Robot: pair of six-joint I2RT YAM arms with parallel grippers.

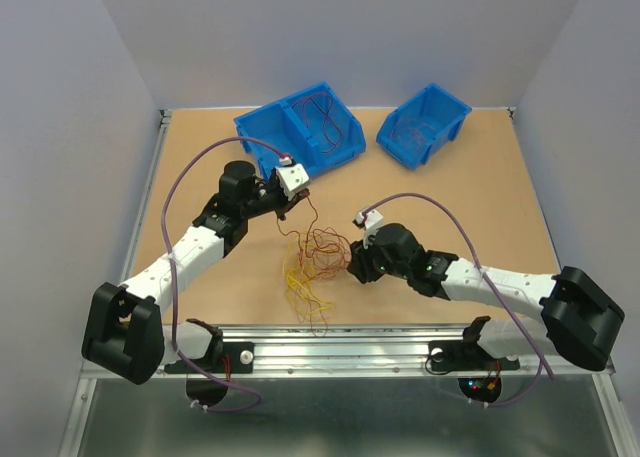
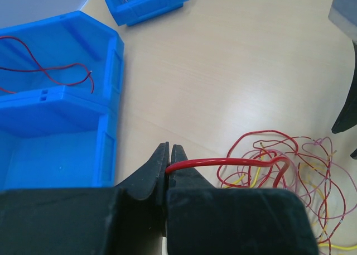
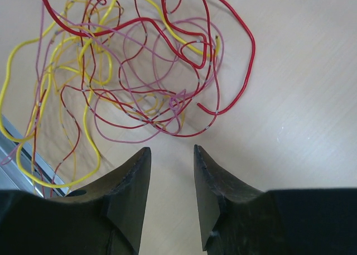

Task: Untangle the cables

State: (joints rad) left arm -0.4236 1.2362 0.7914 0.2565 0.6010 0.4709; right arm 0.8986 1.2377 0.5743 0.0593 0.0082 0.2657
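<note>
The left gripper is pinched tight on a red cable, its tips all but meeting around the strand. From there the strand arcs off to its right into the cables heaped on the table. That grip looks meant to anchor one end so the strand can be drawn clear. The right gripper sits with jaws parted and nothing between them, the cables just ahead of its tips. It seems lined up to pin the heap down. Snagging on neighbouring loops is the risk.
</note>
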